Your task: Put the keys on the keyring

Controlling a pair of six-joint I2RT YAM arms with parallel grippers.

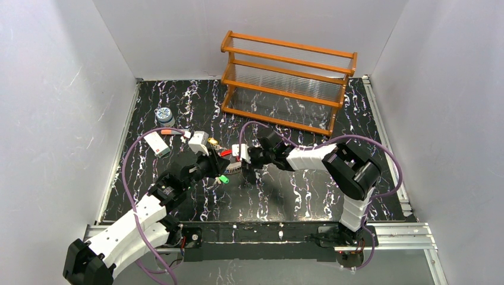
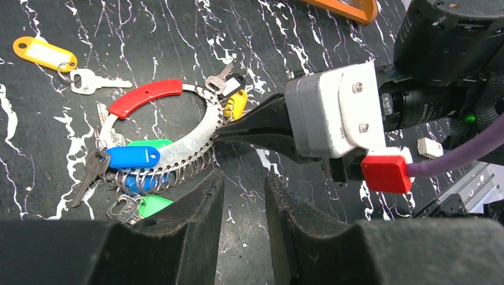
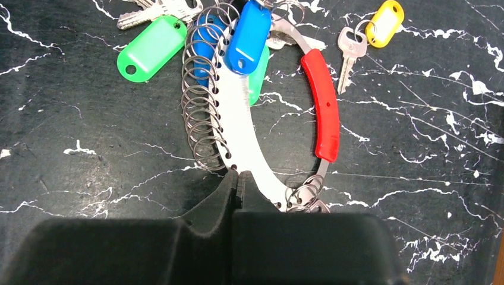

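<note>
Top view: keyring (image 1: 230, 164) lies between both jaw sets, left gripper (image 1: 214, 171) just beside it, right gripper (image 1: 243, 162) on its rim. Left wrist view: left jaws parted, empty, ring just ahead of the tips, loose key (image 2: 89, 81) well beyond. Right wrist view: right jaws closed, pinching the ring's white band at the tips; looks light, stiff, slick, so I'd hold band or red piece (image 3: 324, 113).

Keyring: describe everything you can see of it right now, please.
The keyring is a loop lying flat on the black marbled table: one side a flat white band with a row of holes, the other a curved red piece. Small metal split rings hang along the band, with a blue tag and a green tag at one end. The right gripper is pinched shut on the band's edge.
</note>
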